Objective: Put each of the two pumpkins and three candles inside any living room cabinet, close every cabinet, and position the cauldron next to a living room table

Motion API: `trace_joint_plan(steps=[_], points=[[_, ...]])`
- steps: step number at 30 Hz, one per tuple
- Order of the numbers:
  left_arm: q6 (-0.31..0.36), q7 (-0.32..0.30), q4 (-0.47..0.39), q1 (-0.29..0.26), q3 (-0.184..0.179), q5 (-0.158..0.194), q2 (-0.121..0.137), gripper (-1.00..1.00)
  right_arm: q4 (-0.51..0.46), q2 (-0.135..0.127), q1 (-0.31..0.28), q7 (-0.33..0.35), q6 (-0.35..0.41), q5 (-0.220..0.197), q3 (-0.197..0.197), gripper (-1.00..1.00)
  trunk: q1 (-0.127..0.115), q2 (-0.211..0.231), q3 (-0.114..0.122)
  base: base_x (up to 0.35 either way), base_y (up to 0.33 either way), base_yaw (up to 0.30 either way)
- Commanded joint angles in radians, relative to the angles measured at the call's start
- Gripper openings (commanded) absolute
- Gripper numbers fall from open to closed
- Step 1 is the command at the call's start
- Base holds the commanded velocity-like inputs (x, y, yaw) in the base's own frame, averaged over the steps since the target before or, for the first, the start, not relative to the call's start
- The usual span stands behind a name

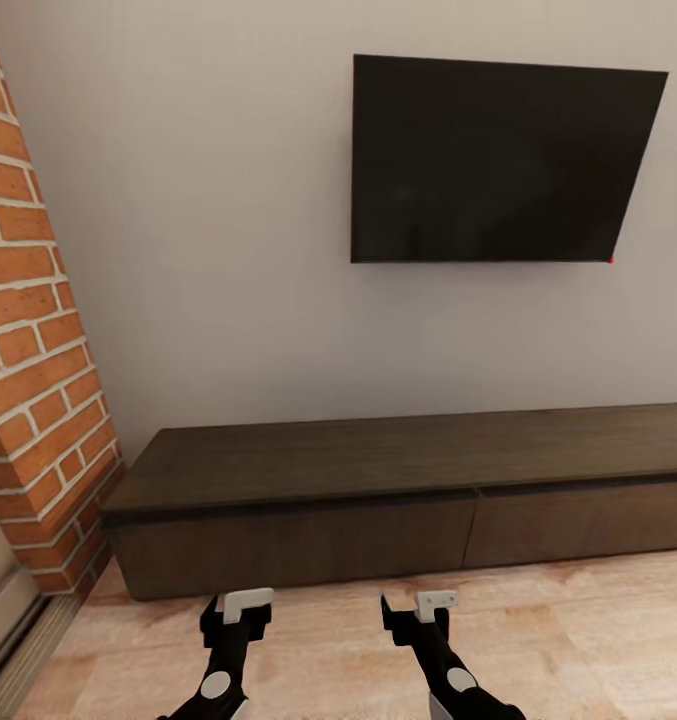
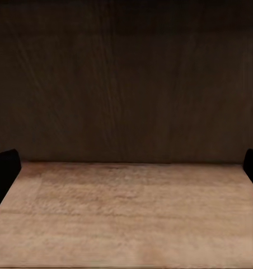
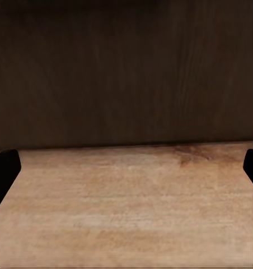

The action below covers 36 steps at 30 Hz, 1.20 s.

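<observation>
Both the left gripper and right gripper hung wide open and empty near the closed cabinet front, above the wood floor.

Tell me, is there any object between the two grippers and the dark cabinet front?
Nothing visible. Bare wood floor lies between the left gripper, the right gripper and the closed drawer fronts of the cabinet. Both are open and hold nothing.

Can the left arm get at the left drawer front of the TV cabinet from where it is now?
Probably yes. The left gripper hangs low over the wood floor, facing the cabinet and its shut left drawer front, jaws spread, with nothing between them. The front is flat with no handle, so pulling it may be awkward.
</observation>
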Motion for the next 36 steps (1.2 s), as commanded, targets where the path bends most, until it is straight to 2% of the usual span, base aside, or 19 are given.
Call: trace_joint_plan(steps=[1,10,13,17,18,20,22,24,31,36], points=[[-0.004,0.008,0.001,-0.001,-0.008,0.009,-0.002,1.0,0.001,-0.001,-0.001,-0.008,-0.003,-0.004,0.009,1.0,0.0,0.0,-0.001,-0.056,0.0,0.0],[0.0,0.008,0.001,-0.002,-0.008,0.01,-0.012,1.0,0.002,-0.001,-0.001,-0.008,-0.003,-0.005,0.008,1.0,-0.007,0.012,0.005,-0.013,0.0,0.0],[0.026,0.009,0.001,-0.002,-0.008,0.012,-0.013,1.0,0.002,-0.001,-0.001,-0.008,-0.002,-0.005,0.007,1.0,-0.007,0.012,0.005,-0.001,0.0,0.0],[0.124,0.009,-0.012,-0.002,-0.007,0.02,-0.016,1.0,0.003,0.001,-0.001,-0.01,0.005,-0.006,-0.006,1.0,-0.007,0.012,0.005,0.0,0.0,0.0],[0.155,0.009,-0.025,-0.002,-0.007,0.024,-0.017,1.0,0.001,0.002,-0.001,-0.011,0.025,-0.006,-0.027,1.0,-0.011,0.019,0.009,0.0,0.0,0.0],[0.208,0.009,-0.045,-0.002,-0.005,0.034,-0.017,1.0,-0.008,0.001,-0.001,-0.012,0.112,-0.002,-0.079,1.0,-0.019,0.033,0.015,0.0,0.0,0.0],[0.286,0.009,-0.069,-0.002,-0.002,0.048,-0.017,1.0,-0.023,0.0,-0.001,-0.01,0.179,-0.001,-0.101,1.0,-0.027,0.047,0.021,0.0,0.0,0.0],[0.331,0.009,-0.087,-0.002,-0.001,0.057,-0.016,1.0,-0.041,-0.001,-0.001,-0.009,0.219,-0.001,-0.113,1.0,-0.034,0.061,0.027,0.0,0.0,0.0],[0.403,0.006,-0.11,-0.002,0.002,0.067,-0.012,1.0,-0.078,-0.001,-0.001,-0.007,0.255,0.0,-0.115,1.0,-0.061,0.11,0.049,0.0,0.0,0.0],[0.421,0.005,-0.111,-0.002,0.003,0.068,-0.012,1.0,-0.119,-0.001,-0.001,-0.006,0.26,0.0,-0.115,1.0,-0.08,0.145,0.065,0.0,0.0,0.0]])
